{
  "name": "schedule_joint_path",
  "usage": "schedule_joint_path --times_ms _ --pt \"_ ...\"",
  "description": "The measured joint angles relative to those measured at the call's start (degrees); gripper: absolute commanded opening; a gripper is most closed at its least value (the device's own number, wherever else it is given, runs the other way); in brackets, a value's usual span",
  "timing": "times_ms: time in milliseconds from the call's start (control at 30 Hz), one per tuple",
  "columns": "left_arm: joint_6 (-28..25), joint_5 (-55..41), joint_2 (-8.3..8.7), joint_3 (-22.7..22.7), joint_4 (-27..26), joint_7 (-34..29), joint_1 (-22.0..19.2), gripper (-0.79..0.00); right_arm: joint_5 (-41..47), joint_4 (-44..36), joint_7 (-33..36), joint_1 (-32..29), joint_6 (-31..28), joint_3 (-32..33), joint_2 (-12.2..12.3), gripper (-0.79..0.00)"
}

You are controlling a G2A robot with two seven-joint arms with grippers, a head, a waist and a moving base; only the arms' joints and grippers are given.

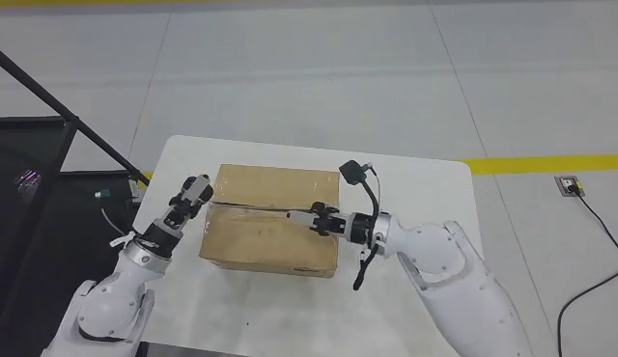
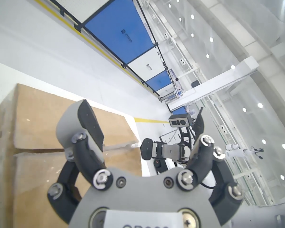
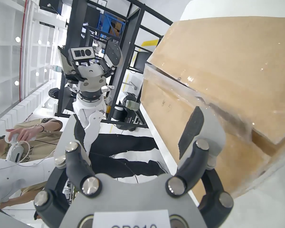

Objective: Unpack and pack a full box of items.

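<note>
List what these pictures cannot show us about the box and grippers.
- Contents of the box: every view, closed flaps cover them.
- Whether the right gripper touches the seam: top view, too small.
- Part of the box: left wrist view, cut off by the picture's edge.

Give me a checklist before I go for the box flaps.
1. Box sits wholly on the table: ok.
2. Flaps free to lift: ok; clear tape is slit along the seam.
3. Left gripper open and empty, beside the box: ok.
4. Right gripper open and empty, over the box top near the seam: ok.
5. Either gripper touching the box: cannot tell.
6. What is inside: cannot tell; the flaps are shut.
</note>
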Motion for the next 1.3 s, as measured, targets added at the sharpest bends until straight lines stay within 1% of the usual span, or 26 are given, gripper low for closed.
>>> schedule_joint_path --times_ms 133,200,333,400,600,733,900,1067,1300 --pt "-0.1 -1.9 0.16 -4.1 2.5 1.8 2.2 0.0 0.6 4.5 -0.3 4.0 0.1 -3.2 -0.9 0.0" --pt "-0.4 -2.5 0.26 -5.9 4.3 1.9 3.1 0.0 0.5 6.4 -0.3 5.7 1.1 -4.3 -1.2 0.0" --pt "-1.0 -4.2 0.37 -8.0 7.0 0.7 4.8 0.0 0.8 9.6 -0.1 8.3 3.2 -5.5 -1.6 0.0" --pt "-1.1 -4.5 0.39 -8.3 8.1 -0.2 5.4 0.0 1.3 11.2 -0.1 9.4 4.2 -5.8 -1.9 0.0" --pt "-0.8 -4.8 0.3 -6.8 11.0 -3.0 5.0 0.0 2.2 14.0 0.1 11.6 5.9 -7.1 -2.5 0.0" --pt "-0.6 -4.4 0.09 -4.4 12.9 -4.9 3.8 0.0 2.7 14.7 0.3 12.5 6.5 -7.8 -2.8 0.0" --pt "-0.9 -4.0 -0.28 -1.6 14.5 -5.4 2.5 0.0 3.7 16.6 0.0 13.5 6.8 -9.3 -3.4 0.0" --pt "-1.7 -4.5 -0.55 0.1 15.2 -5.9 2.2 0.0 6.8 20.0 -2.1 14.8 6.3 -11.1 -4.7 0.0" --pt "-2.7 -6.3 -0.78 0.7 15.0 -6.6 2.8 0.0 11.4 25.9 -4.7 17.1 4.4 -14.2 -6.9 0.0"
